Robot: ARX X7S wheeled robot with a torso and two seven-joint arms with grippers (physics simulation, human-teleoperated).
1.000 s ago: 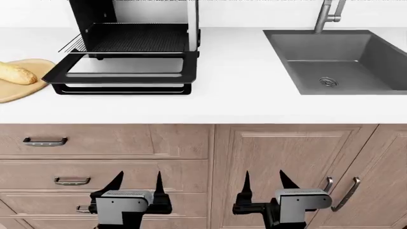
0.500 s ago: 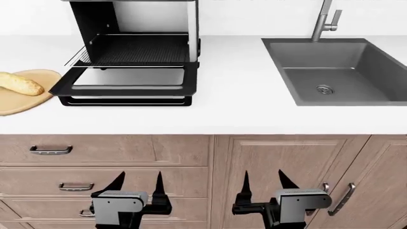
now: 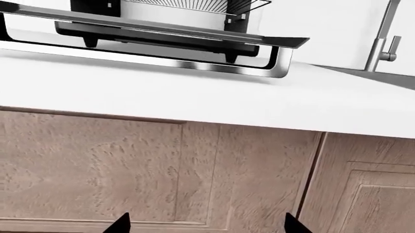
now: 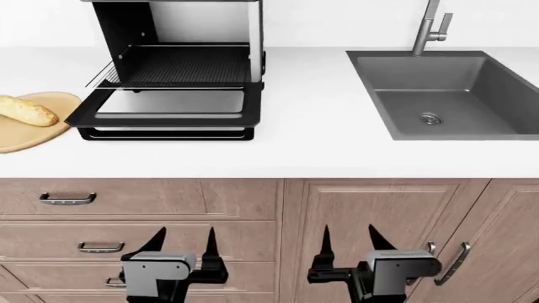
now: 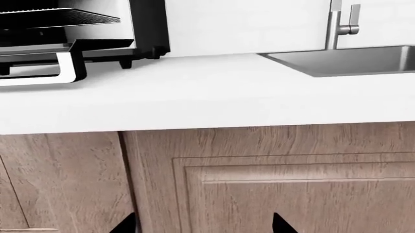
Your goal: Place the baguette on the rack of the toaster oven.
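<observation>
The baguette (image 4: 27, 110) lay on a round wooden board (image 4: 25, 136) at the tabletop's (image 4: 312, 142) left edge, just beside the toaster oven (image 4: 181, 63). The oven's door (image 4: 168, 110) hung open toward the front edge, the rack (image 4: 181, 66) bare. Both tools, left (image 4: 181, 243) and right (image 4: 348, 243), stood wide and empty below the front edge, before the drawers (image 4: 135, 199). Open tabletop stretched to the sink (image 4: 446, 95).

The white counter (image 4: 312, 148) carries the toaster oven (image 4: 177, 66) near its back edge and a wooden board (image 4: 29, 126) at its left end.
</observation>
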